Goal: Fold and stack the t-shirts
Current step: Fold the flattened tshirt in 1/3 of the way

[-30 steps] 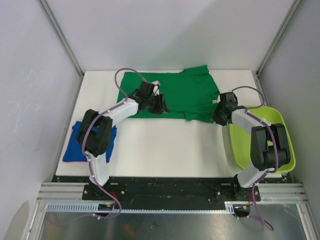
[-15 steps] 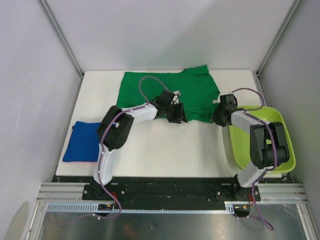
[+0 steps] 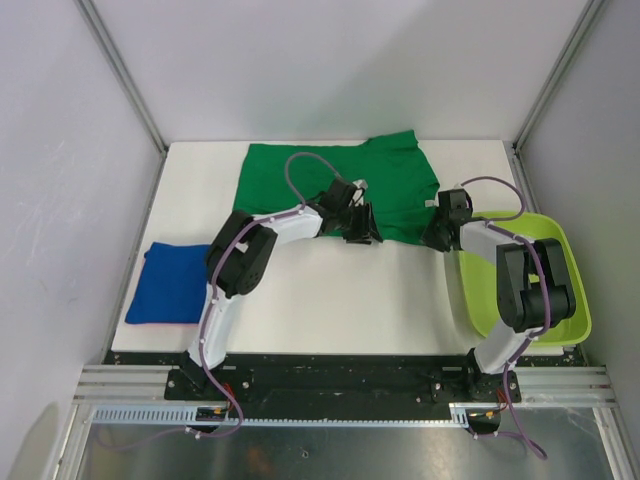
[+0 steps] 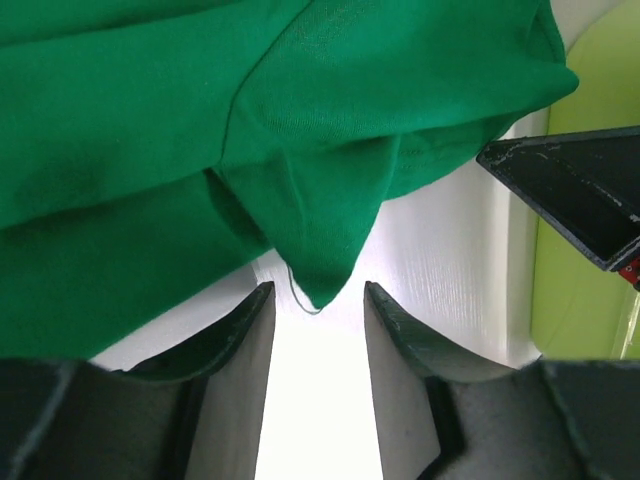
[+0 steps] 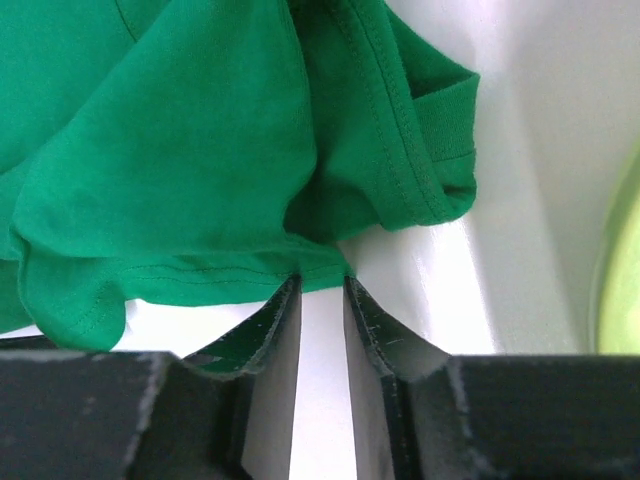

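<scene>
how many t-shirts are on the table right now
2. The green t-shirt lies spread at the table's far side; the blue t-shirt lies folded near its left edge. The right arm hides part of the tub.

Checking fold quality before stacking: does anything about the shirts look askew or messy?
The green t-shirt is rumpled along its near edge. A pointed fold with a loose thread sticks out toward the left gripper, and a sleeve lies bunched beyond the right gripper. The blue t-shirt lies flat and folded.

The green t-shirt (image 5: pixel 180 150) hem lies at the parted right end effector (image 5: pixel 322 288).
</scene>
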